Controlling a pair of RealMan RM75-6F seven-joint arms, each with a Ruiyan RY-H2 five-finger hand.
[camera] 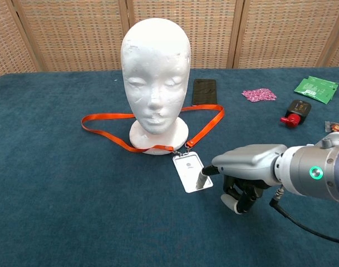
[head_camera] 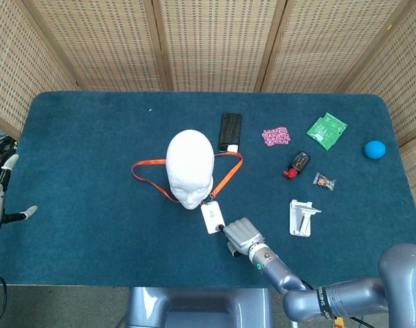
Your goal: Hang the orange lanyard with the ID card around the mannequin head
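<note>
**Lanyard ringed round the base, card being pressed toward the table edge**

At the far left edge of the head view the left hand (head_camera: 1, 198) hangs off the table with its fingers spread, released and holding nothing.

Toward the centre of the frame stands the white foam mannequin head (camera: 155, 72), upright on its round base. The orange lanyard (camera: 111, 129) lies flat on the blue cloth in a loop that passes behind the base and round both sides, so it encircles the foot of the head rather than resting on the neck. Its two runs meet at a clip in front of the base, and the ID card (camera: 189, 172) lies there face up, just below the base in the chest view.

Right of the card, the right hand (camera: 244, 172) reaches in low. One extended finger touches the card's lower right corner while the other fingers are curled under; it presses, and grasps nothing.

My reading: the looping is essentially done, and the step in hand is settling the card. The next move likely calls for dragging the card further toward the front edge with that finger, drawing out the strap around the light foam head.
</note>
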